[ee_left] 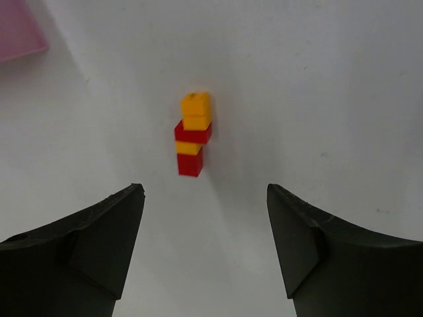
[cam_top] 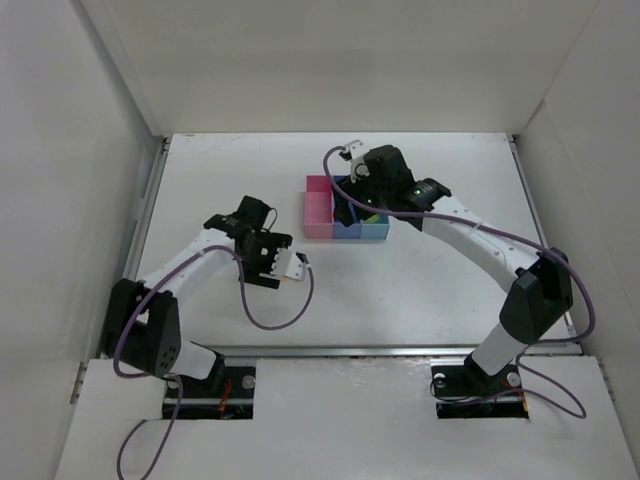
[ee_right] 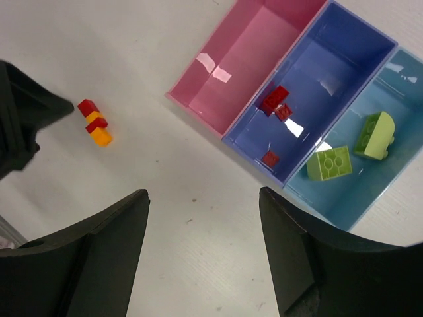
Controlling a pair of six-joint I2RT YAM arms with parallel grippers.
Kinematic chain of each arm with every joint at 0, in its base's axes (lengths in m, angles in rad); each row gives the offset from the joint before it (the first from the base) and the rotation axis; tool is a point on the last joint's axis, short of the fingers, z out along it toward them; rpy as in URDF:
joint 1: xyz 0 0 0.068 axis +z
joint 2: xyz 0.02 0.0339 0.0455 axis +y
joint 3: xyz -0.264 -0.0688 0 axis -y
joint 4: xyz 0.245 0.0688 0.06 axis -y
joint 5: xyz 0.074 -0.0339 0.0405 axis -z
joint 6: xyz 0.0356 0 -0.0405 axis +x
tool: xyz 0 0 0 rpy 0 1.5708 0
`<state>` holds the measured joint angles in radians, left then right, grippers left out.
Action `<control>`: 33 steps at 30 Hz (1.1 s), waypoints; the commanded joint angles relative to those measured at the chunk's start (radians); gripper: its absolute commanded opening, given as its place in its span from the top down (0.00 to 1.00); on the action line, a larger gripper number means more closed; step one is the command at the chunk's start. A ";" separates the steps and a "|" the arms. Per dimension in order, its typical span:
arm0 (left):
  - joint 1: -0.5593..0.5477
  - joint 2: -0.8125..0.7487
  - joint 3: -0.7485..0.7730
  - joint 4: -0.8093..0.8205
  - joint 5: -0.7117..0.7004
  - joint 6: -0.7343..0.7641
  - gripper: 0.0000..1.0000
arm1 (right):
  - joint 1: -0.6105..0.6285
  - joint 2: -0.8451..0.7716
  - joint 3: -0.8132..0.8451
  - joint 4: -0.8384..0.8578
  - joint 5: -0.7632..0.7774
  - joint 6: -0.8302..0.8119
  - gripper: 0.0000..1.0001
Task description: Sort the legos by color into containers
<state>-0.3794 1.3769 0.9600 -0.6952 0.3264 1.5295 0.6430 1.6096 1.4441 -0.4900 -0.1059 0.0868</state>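
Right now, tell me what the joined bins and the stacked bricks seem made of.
Bins: probably glossy, slightly translucent plastic; bright glare patches sit on their walls and floors. Stacked bricks: probably hard moulded plastic, smooth, with crisp edges and even red and orange colour.

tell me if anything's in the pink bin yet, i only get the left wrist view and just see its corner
observer: no, the pink bin is empty in the right wrist view.
operator: ok are any reds sorted already
observer: yes, three red bricks lie in the blue bin, the middle one of the three.
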 commanded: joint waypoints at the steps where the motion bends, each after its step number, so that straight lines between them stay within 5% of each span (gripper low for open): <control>1: -0.059 0.016 -0.036 -0.021 -0.004 0.037 0.27 | 0.006 0.048 0.079 0.033 -0.008 -0.053 0.27; 22: -0.050 0.220 -0.049 0.191 -0.079 -0.169 0.27 | 0.006 0.007 -0.030 0.050 -0.037 -0.150 0.26; 29: -0.076 0.258 -0.029 0.201 -0.096 -0.229 0.48 | 0.006 -0.011 -0.039 0.070 -0.037 -0.131 0.26; 33: -0.076 0.261 -0.003 0.192 -0.096 -0.253 0.50 | 0.006 -0.011 -0.048 0.070 -0.028 -0.122 0.26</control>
<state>-0.4503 1.6241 0.9447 -0.4908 0.2230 1.3048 0.6430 1.6424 1.4044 -0.4778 -0.1303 -0.0456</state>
